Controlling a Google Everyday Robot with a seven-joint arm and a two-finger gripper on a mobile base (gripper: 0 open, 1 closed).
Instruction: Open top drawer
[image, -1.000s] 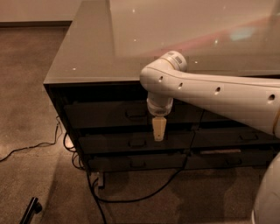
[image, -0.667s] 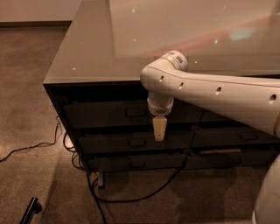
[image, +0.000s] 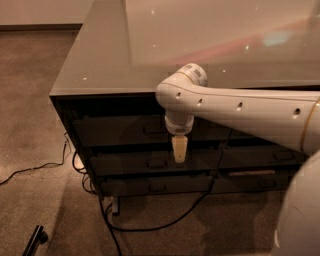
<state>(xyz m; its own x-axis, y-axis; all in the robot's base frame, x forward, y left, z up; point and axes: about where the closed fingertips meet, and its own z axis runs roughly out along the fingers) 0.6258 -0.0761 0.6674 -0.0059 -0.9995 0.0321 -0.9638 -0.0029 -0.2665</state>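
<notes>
Camera view looked down on a grey, glossy desk (image: 100, 65) with two columns of dark drawers under its front edge. A white arm (image: 240, 107) reached in from the right and bent down over that edge. Its cream end effector (image: 179, 150) hung pointing at the floor (image: 30, 125), in front of the left column. I could not tell how far it was open, and nothing showed in its hold. The top drawer (image: 115, 131) sat directly under the desk top, its front about level with the second drawer (image: 125, 162) below. The end effector's tip lay just right of the second drawer's handle (image: 154, 130). Black cables (image: 165, 222) trailed across the floor beneath.
</notes>
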